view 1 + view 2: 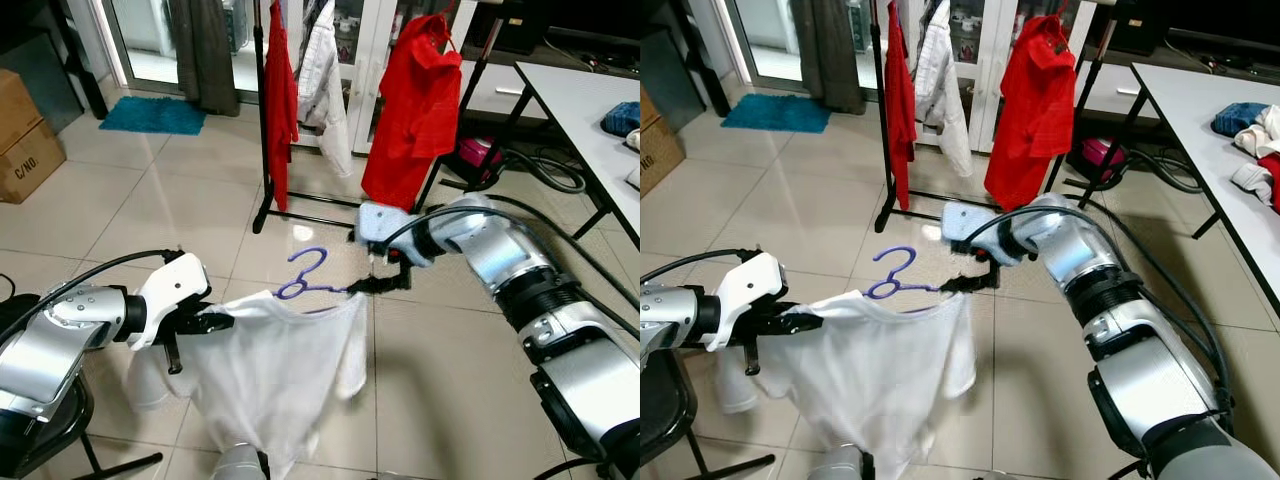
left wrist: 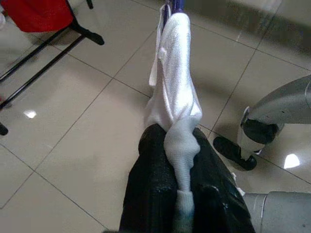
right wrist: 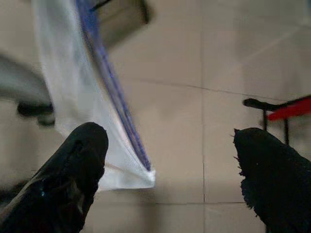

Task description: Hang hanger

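Left gripper [image 1: 215,322] pinches the white shirt's [image 1: 280,370] shoulder, keeping the purple hanger [image 1: 305,280] level while the spread right gripper [image 1: 378,283] is near its far end.

Head stereo pair: both eyes look forward and down from above the arms onto tiled floor, mid-range, with the rack [image 1: 265,120] at the far side and a table [image 1: 590,110] along the right. Right eye sits slightly offset, so the same shirt [image 1: 875,370] and hanger [image 1: 895,275] appear shifted left relative to the left eye. Left wrist camera: looks along its fingers [image 2: 155,194], very close, facing the shirt edge and floor beyond. Right wrist camera: close, looks between its fingers [image 3: 73,179] at the hanger end and floor; blurred. All four views share shirt and hanger.
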